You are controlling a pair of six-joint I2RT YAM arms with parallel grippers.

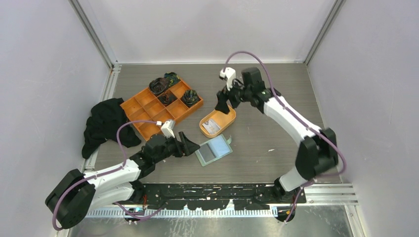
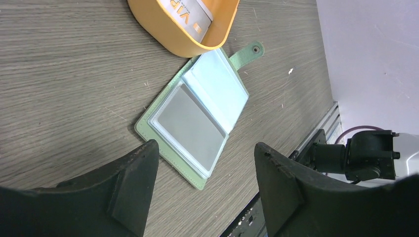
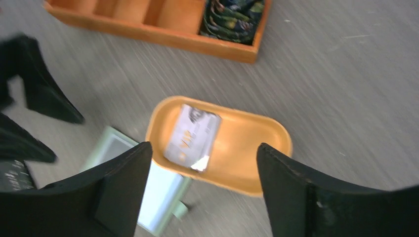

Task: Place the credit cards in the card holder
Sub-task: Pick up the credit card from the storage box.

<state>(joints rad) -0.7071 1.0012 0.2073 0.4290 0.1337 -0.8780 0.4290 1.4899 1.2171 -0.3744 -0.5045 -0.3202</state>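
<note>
The sage-green card holder lies open on the table, its glossy pockets facing up and its tab on the right edge, near the orange oval dish. In the left wrist view the card holder sits just ahead of my open left gripper, which holds nothing. In the dish lie the credit cards, pale with "VIP" lettering, also seen as credit cards from above. My right gripper hangs open and empty above the dish. From above, the left gripper is at the holder's left edge and the right gripper over the dish's far end.
An orange compartment tray with dark bundles in its far cells stands at the back left. A black cloth lies against the left wall. Walls enclose three sides, and a metal rail runs along the near edge.
</note>
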